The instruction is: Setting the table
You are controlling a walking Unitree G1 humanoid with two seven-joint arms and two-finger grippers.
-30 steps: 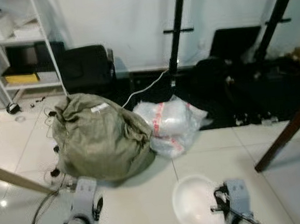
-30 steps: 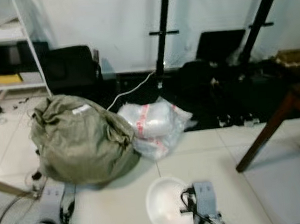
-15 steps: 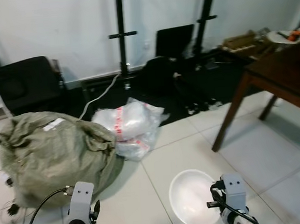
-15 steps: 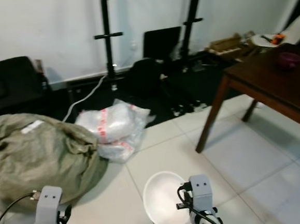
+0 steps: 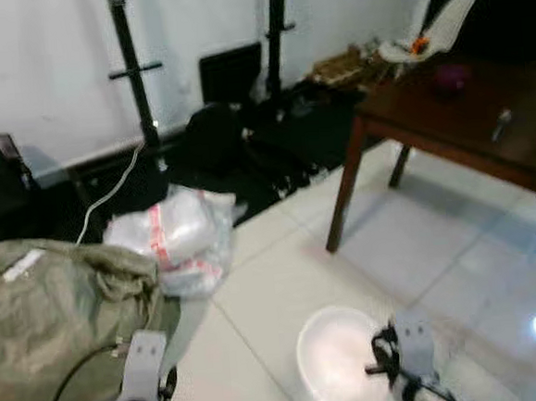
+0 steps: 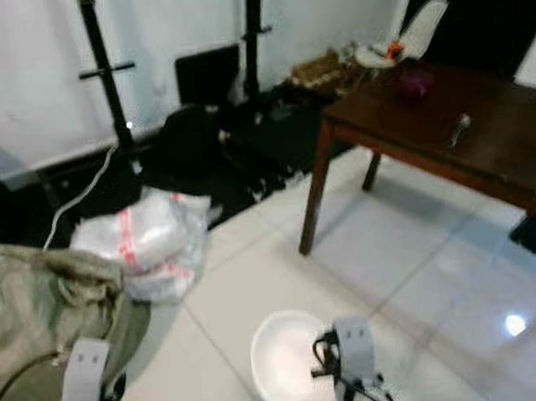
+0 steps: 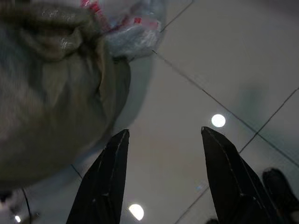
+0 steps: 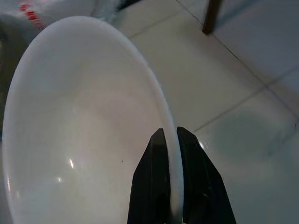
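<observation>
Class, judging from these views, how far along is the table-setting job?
Done: the right gripper has its jaws pinching the white bowl by the rim. In hand: carrying it above the floor, the table ahead to the right. Left: reaching the table and setting the bowl down. The left gripper hangs open, empty.

bowls: 1 [image 8: 84, 126] | sacks: 1 [image 5: 45, 320] | plastic bags: 1 [image 5: 173, 236] | tables: 1 [image 6: 430, 141]

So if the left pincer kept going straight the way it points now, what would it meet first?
Probably the tiled floor. The left pincer is open and aims down at bare tile, with the olive sack just off to one side; depth is unclear.
</observation>
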